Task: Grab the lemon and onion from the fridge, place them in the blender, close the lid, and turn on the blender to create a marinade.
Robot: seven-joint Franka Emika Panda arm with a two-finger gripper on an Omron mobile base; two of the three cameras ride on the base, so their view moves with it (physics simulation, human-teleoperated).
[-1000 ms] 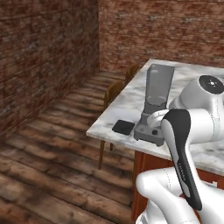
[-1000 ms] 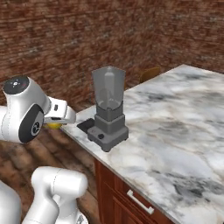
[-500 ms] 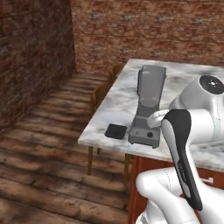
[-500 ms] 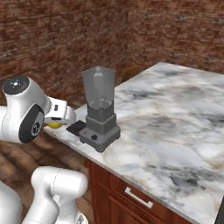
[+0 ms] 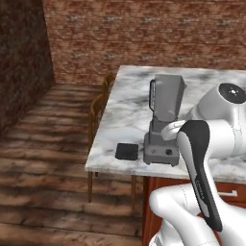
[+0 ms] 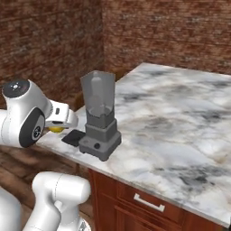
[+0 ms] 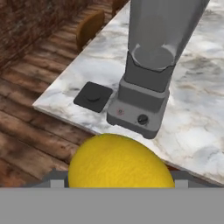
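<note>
Left base view: marble counter, white with grey veining, over red-brown cabinets; a drawer with a pale bar handle shows in the right base view. Floor is dark wood planks, walls red-brown brick. Wooden chair stands at the counter's far left edge. Blender sits near the counter's front corner: grey translucent jar, mouth uncovered, on a dark grey base. Hand view shows a small reddish button and a dark knob on the base front; no readable markings there. Lid, flat black square, lies on the marble just beside the base, apart from it. Faint lettering runs along the dark strip of the arm link in the left base view, too small to read. Gripper sits off the counter's front edge, facing the blender. Lemon fills the space between its fingers, clamped there; a yellow sliver of it also shows at the hand in the right base view.
</note>
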